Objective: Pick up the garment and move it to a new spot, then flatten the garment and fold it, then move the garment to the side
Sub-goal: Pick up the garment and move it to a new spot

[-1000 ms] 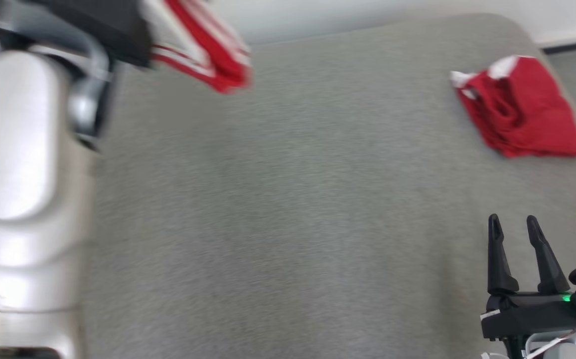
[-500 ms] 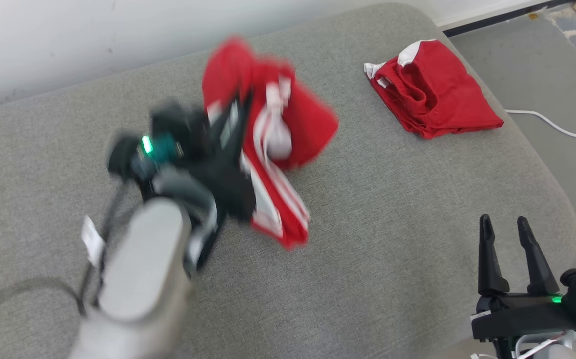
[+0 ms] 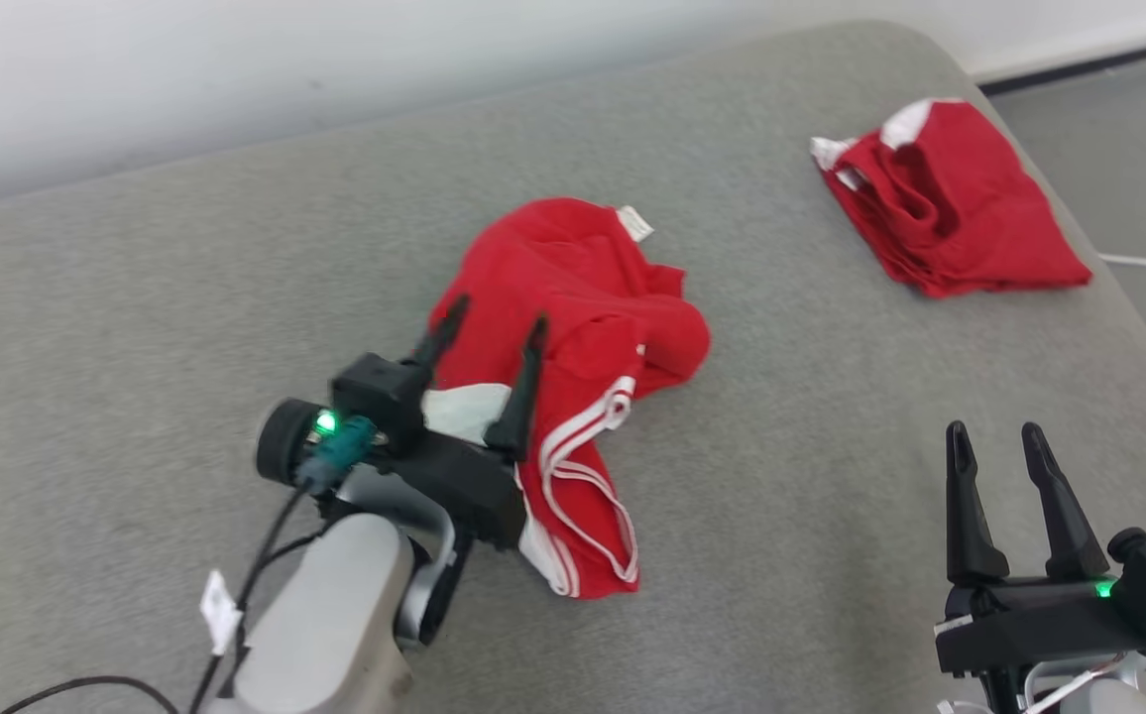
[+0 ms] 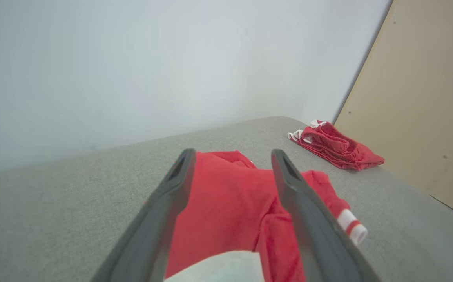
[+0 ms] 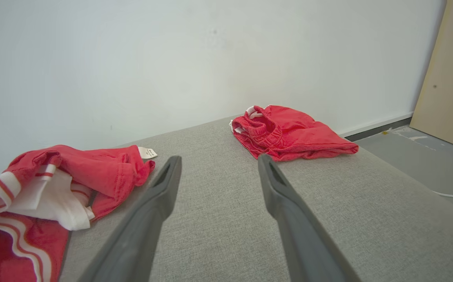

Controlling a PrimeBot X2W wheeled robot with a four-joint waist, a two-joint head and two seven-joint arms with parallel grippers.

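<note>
The left hand (image 3: 496, 319) is wide open and holds nothing. Its two fingers point over the near edge of the garment (image 3: 573, 288) from about 7 o'clock. The garment lies in a crumpled heap in the middle of the grey cushion (image 3: 137, 297), with its white stripes at 6 o'clock. A second red pile (image 3: 950, 213) sits well apart at 2 o'clock. The right hand (image 3: 994, 431) is at 4 o'clock, open and empty. The move to a new spot looks done. I think flattening comes next. Both hands need to pinch the edges and pull the cloth smooth.
</note>
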